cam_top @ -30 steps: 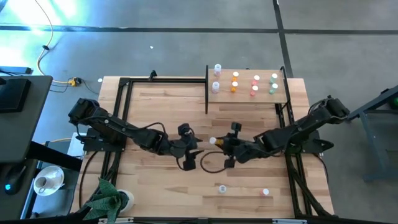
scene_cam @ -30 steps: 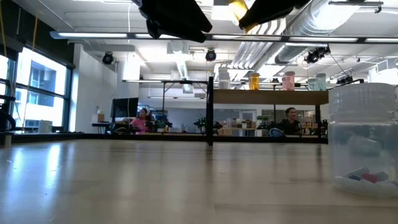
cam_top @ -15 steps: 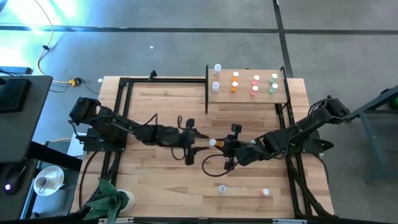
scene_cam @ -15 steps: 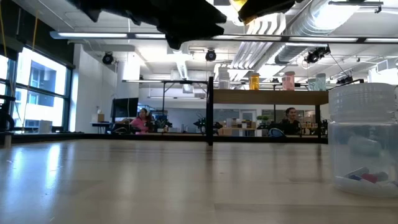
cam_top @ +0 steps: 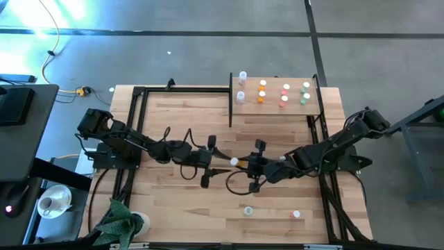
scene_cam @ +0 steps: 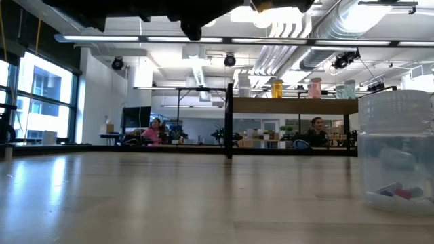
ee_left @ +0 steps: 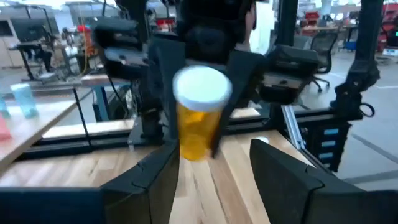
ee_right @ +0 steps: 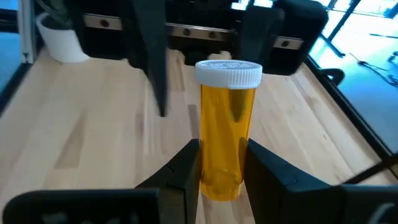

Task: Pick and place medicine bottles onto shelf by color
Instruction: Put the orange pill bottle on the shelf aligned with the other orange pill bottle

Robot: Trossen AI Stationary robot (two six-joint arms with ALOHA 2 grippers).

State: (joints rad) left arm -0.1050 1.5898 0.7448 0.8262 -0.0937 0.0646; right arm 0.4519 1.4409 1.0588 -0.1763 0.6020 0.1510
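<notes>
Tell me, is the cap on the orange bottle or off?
On. The white cap sits atop the orange bottle, gripped by the right gripper.

There are no words, numbers, labels or signs that can be read on anything in these pictures.

- The left gripper [cam_top: 216, 164] now sits closer to the middle of the table, its open fingers [ee_left: 273, 171] reaching either side of the orange bottle [cam_top: 236, 162]; a second ago it hung lower and farther from it.
- The right gripper [cam_top: 244, 164], clamped on that bottle, sits slightly higher than before.
- In the low view, the dark arm shapes along the top edge spread wider.
</notes>
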